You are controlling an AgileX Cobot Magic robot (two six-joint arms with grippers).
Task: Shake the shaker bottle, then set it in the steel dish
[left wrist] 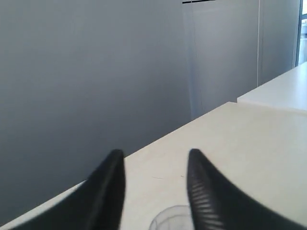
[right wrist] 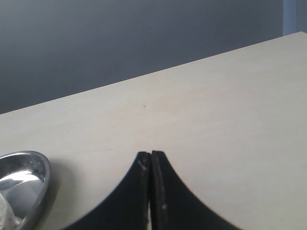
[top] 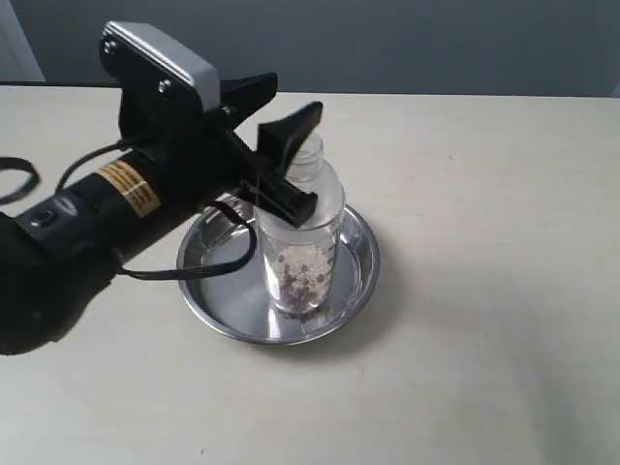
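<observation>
The shaker bottle [top: 308, 257] stands upright inside the steel dish [top: 223, 295], resting on the flat bottom a little toward the right-hand side of the pan. Its brown and white grains [top: 302, 273] lie settled in the lower part, and nothing about the bottle looks tilted or lifted.

The left gripper [top: 295, 94] sits at the height of the bottle's neck, with its two fingers spread apart. In the left wrist view the bottle's clear round top shows low between them, close to one finger. I cannot tell whether it touches that finger, but nothing appears squeezed, so I judge the grasp released. The left arm reaches in over the dish's near-left rim, with its cable drooping across the pan.

The right gripper [right wrist: 151, 155] has its fingers pressed together on nothing. It hangs over the bare tabletop [top: 484, 291] beside the dish, and does not show in the exterior view.

With the bottle already placed, the step in hand looks like the left arm drawing back after the letting go. This calls for the left arm to keep drawing back cleanly, so that neither finger catches the neck or shoulder. The bottle is tall and light on a slick steel floor, so a sideways brush could tip it over or slide it toward the sloping rim.
</observation>
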